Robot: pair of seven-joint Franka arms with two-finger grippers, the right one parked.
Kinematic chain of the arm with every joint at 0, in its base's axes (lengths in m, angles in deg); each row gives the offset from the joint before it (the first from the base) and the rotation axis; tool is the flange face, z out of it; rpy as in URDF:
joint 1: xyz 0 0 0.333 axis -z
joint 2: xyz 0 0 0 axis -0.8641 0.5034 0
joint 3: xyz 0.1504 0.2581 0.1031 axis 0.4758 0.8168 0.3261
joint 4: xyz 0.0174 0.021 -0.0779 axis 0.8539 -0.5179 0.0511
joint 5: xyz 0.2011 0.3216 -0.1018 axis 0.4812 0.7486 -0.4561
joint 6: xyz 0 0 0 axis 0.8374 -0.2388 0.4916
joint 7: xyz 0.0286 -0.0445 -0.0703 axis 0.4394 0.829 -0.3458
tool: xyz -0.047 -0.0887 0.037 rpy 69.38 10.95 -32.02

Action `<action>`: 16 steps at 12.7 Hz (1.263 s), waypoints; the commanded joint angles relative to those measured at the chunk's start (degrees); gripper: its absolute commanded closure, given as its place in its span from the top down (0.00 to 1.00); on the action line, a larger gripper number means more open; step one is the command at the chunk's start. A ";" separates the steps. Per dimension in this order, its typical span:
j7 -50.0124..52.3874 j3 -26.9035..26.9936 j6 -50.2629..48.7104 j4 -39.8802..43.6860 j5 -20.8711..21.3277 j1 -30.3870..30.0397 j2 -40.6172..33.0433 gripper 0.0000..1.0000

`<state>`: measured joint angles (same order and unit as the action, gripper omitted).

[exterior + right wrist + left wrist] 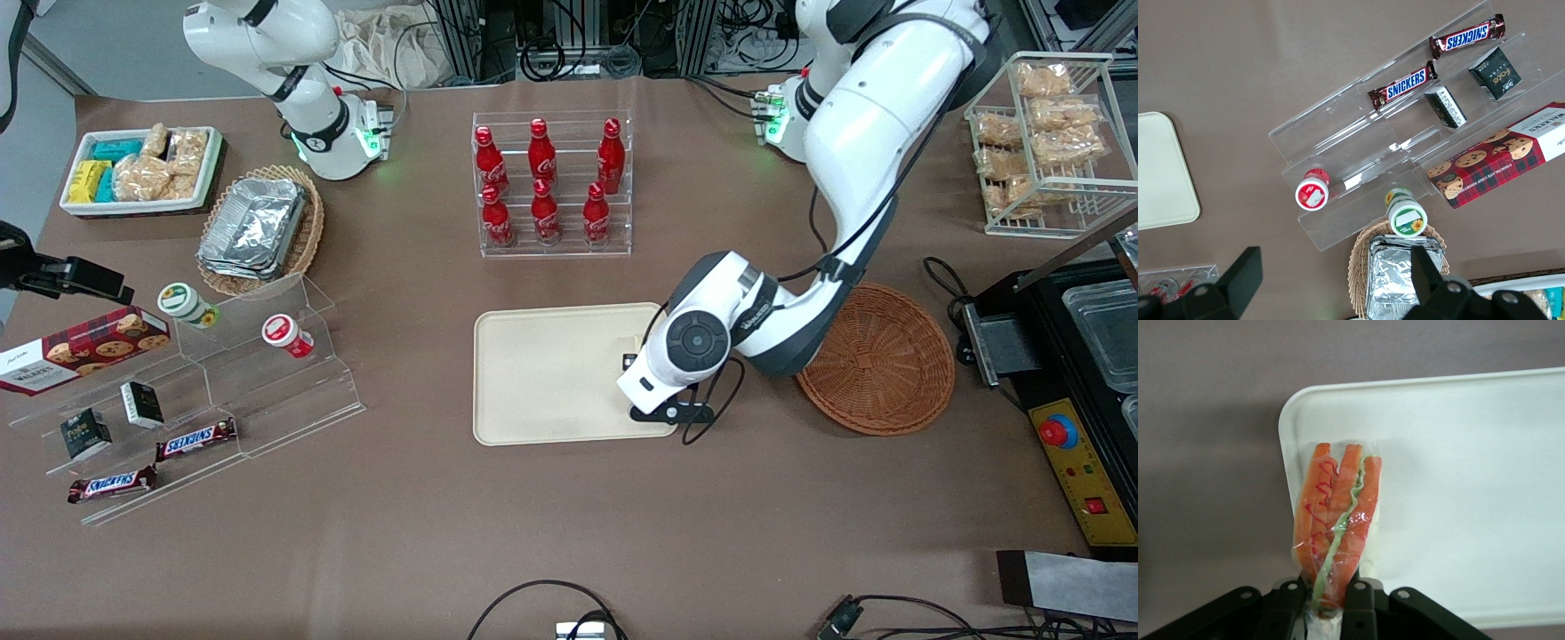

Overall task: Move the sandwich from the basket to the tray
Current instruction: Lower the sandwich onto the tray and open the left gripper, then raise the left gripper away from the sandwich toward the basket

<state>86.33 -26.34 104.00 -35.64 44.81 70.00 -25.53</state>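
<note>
In the left wrist view my gripper [1328, 590] is shut on the sandwich [1338, 513]. It is a wrapped wedge with orange and green filling, and it sticks out from between the fingers over a corner of the cream tray [1471, 487]. In the front view the gripper [633, 363] hangs under the white wrist, over the edge of the tray [551, 373] that lies beside the basket. The arm's wrist hides most of the sandwich there. The reddish-brown wicker basket [880, 360] sits next to the tray toward the working arm's end, with nothing in it.
A clear rack of red bottles [551, 187] stands farther from the front camera than the tray. Toward the parked arm's end are a stepped acrylic shelf of snacks [178, 391], a tan basket of foil containers [258, 227] and a white bin [142, 169]. A black appliance [1085, 373] borders the basket.
</note>
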 commanded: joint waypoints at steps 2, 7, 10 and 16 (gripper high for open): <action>3.72 0.35 0.58 2.42 1.61 1.72 1.84 0.00; 3.63 0.34 0.06 2.42 1.61 1.02 -0.95 1.00; 3.64 0.34 -4.31 1.98 1.43 0.06 -6.13 1.00; -7.38 -0.01 -9.88 -17.32 -1.19 -11.87 -29.49 1.00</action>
<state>85.15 -26.33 92.90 -41.55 45.27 62.97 -44.46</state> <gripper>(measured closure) 0.000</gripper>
